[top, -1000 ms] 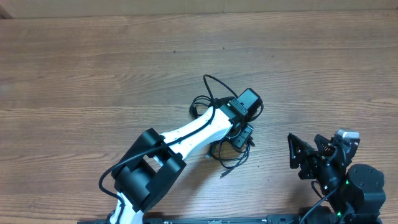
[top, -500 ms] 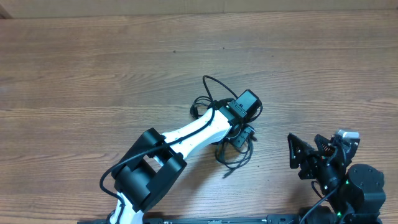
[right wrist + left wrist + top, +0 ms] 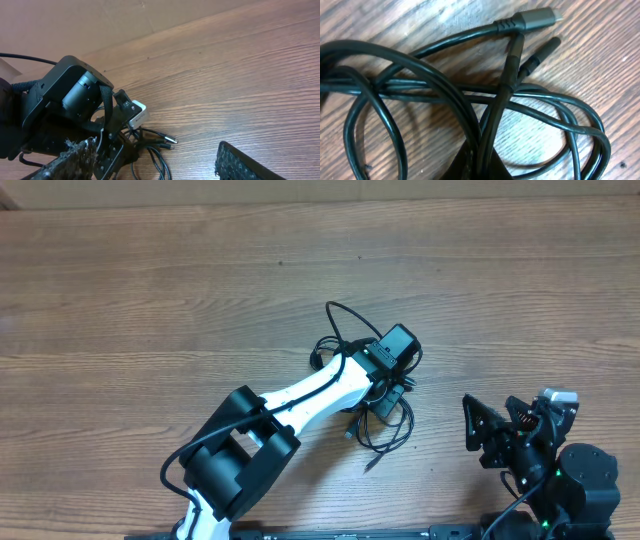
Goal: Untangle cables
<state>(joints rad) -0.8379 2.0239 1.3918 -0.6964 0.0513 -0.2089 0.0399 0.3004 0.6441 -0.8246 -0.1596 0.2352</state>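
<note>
The cables [image 3: 375, 428] are thin black cords in a tangled bundle at the table's middle, with one loop [image 3: 343, 317] arching behind the left arm. My left gripper [image 3: 389, 397] sits on top of the bundle. In the left wrist view the left gripper [image 3: 482, 162] is shut on a few cable strands at the bottom edge, and a silver-tipped plug [image 3: 536, 19] lies at the top right. My right gripper [image 3: 492, 422] stands open, apart from the bundle, at the lower right. The right wrist view shows its two fingers [image 3: 75, 161] spread wide, with cable plugs [image 3: 167, 140] lying ahead of them.
The wooden table [image 3: 150, 300] stretches to the left and far side. The white left arm [image 3: 300, 395] runs diagonally from the front edge to the bundle. The left wrist's black camera housing [image 3: 70, 97] fills the left of the right wrist view.
The left gripper has closed onto the cable strands. The lower loops of the bundle have shifted a little toward the front right. The right arm has not moved.
</note>
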